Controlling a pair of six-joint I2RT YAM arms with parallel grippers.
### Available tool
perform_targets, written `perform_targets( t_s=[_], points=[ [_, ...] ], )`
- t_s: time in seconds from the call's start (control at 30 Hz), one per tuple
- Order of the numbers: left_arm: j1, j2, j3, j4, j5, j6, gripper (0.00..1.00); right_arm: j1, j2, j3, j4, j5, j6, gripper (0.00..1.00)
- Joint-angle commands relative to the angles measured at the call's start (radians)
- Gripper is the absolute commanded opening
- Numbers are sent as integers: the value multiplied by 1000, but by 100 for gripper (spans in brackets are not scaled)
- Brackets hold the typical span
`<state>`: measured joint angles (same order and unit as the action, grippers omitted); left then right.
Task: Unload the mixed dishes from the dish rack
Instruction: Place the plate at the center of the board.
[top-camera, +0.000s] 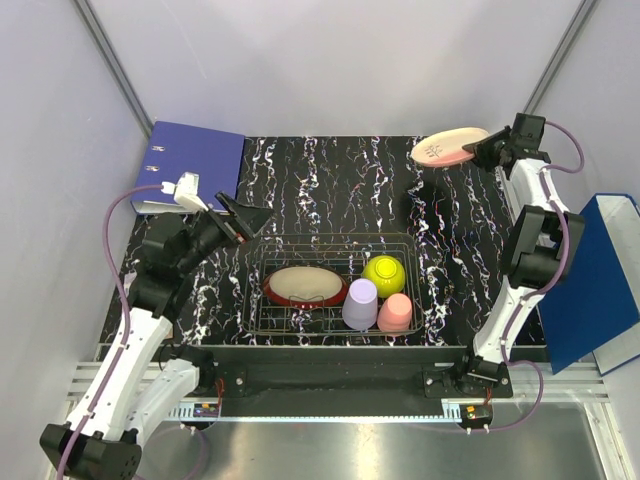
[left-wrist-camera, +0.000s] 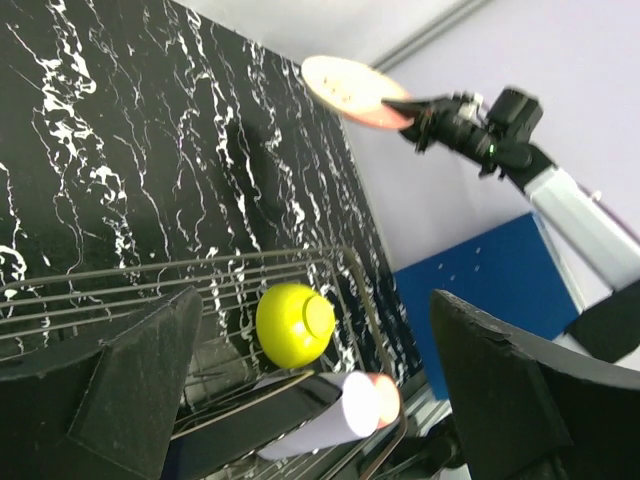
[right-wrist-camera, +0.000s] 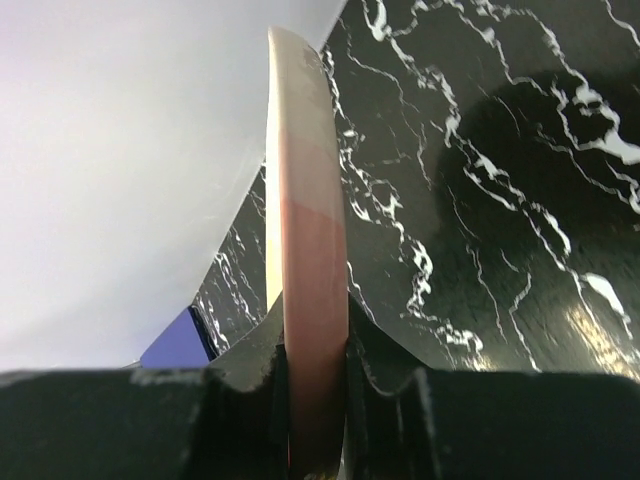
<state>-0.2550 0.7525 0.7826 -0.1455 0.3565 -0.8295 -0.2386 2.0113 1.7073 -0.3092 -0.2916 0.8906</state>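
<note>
My right gripper (top-camera: 483, 152) is shut on the rim of the cream-pink plate (top-camera: 448, 148), holding it in the air over the table's back right corner. In the right wrist view the plate (right-wrist-camera: 305, 190) stands edge-on between the pads (right-wrist-camera: 368, 345). The wire dish rack (top-camera: 332, 238) sits at the front centre. It holds a dark-red-rimmed beige plate (top-camera: 304, 285), a lavender cup (top-camera: 360, 304), a pink cup (top-camera: 396, 313) and a yellow-green bowl (top-camera: 384, 274), the cups and bowl upside down. My left gripper (top-camera: 250, 217) hovers open above the rack's back left corner, its fingers (left-wrist-camera: 140, 370) framing the bowl (left-wrist-camera: 293, 323) and both cups (left-wrist-camera: 335, 415).
A blue binder (top-camera: 195, 160) lies at the table's back left corner. Another blue binder (top-camera: 595, 285) stands off the table's right edge, beside the right arm. Pale walls close in the back and both sides.
</note>
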Motion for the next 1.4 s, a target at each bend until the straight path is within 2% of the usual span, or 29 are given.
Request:
perform_targets(
  t_s=[0.0, 0.27, 0.73, 1.07, 1.17, 1.37],
  points=[
    [-9, -18, 20, -14, 39, 69, 99, -4, 6, 22, 213, -43, 7, 0],
    [-9, -48, -58, 6, 45, 43, 99, -7, 102, 12, 180, 17, 7, 0],
    [-9, -48, -118, 23, 56, 3, 99, -28, 267, 153, -79, 106, -33, 0],
    [-12, 7, -131, 41, 64, -14, 99, -44, 408, 256, -215, 97, -51, 1],
    [-15, 22, -129, 49, 65, -19, 99, -47, 429, 270, -217, 42, -50, 22],
    [-23, 30, -138, 60, 68, -33, 99, -47, 422, 247, -215, 2, -56, 36]
  ],
)
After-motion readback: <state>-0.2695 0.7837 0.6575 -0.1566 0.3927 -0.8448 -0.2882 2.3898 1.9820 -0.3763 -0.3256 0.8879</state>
